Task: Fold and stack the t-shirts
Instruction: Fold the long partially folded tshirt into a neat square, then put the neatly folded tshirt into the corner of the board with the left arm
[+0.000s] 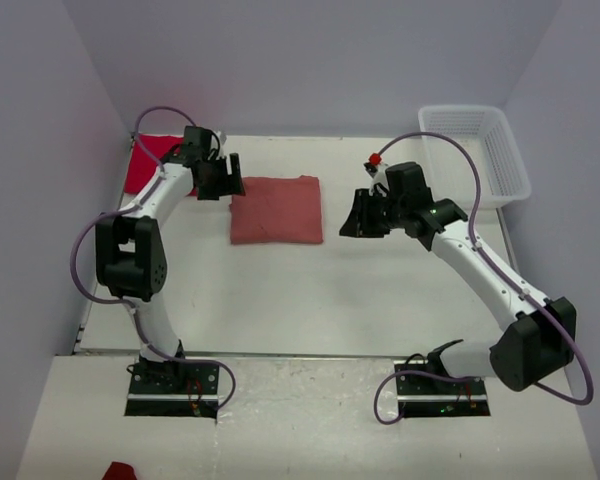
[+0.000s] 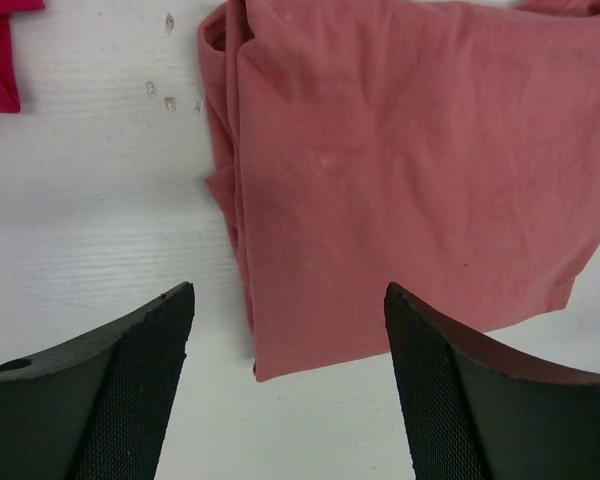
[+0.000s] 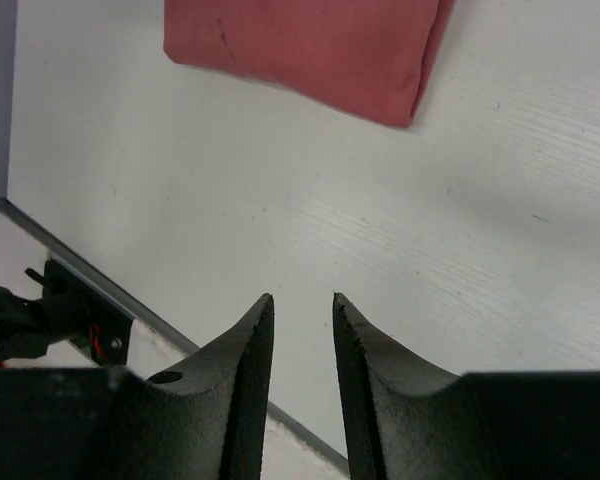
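My left hand [image 2: 288,296] released and my right hand [image 3: 301,300] empty, barely parted, I'd pinch the limp, light pink tee [image 2: 410,170] by its layered edge.

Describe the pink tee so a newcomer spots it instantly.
On the white table, look at the middle of the far half. The salmon-pink t-shirt lies there, folded into a flat rectangle. The bright red t-shirt is off in the far-left corner.

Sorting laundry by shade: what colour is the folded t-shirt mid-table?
The folded t-shirt is salmon-pink; left wrist view.
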Robot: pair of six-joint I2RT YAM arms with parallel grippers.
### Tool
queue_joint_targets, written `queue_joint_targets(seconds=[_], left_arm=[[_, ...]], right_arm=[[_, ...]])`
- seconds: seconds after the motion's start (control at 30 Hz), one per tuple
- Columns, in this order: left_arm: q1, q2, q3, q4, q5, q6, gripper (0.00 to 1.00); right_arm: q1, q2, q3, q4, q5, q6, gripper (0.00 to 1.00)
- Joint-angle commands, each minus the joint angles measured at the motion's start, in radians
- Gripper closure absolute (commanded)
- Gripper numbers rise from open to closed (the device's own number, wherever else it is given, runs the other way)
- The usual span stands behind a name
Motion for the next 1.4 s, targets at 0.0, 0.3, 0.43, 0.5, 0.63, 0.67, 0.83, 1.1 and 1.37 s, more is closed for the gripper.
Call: queue_joint_targets(seconds=[0.0,0.3,0.43,0.5,0.63,0.67,0.83,1.1,1.37], left_arm=[[0.036,0.013,0.016,-0.006,0.053,0.053,0.22],[0.136,0.136,0.034,-0.012,0.217,0.138,0.20],[0.165,0.185,0.042,0.011,0.304,0.153,0.20],[0.173,0.199,0.045,0.025,0.372,0.153,0.20],[0.185,0.211,0.019,0.066,0.476,0.145,0.20],[0.188,0.219,0.013,0.068,0.499,0.145,0.20],[0.197,0.219,-0.015,0.099,0.534,0.130,0.20],[0.199,0.251,0.014,0.039,0.427,0.145,0.19],[0.200,0.269,0.014,0.037,0.461,0.145,0.19]], right_arm=[[0.005,-0.064,-0.023,-0.013,0.104,-0.030,0.68],[-0.002,-0.105,-0.120,0.045,0.115,-0.066,0.68],[-0.010,-0.104,-0.124,0.055,0.110,-0.067,0.68],[-0.010,-0.105,-0.118,0.055,0.109,-0.070,0.68],[-0.016,-0.113,-0.106,0.055,0.109,-0.067,0.68],[-0.016,-0.114,-0.106,0.058,0.106,-0.067,0.68],[-0.015,-0.114,-0.100,0.058,0.101,-0.061,0.69],[-0.021,-0.162,-0.114,0.061,0.106,-0.066,0.68],[-0.026,-0.165,-0.135,0.079,0.097,-0.058,0.68]])
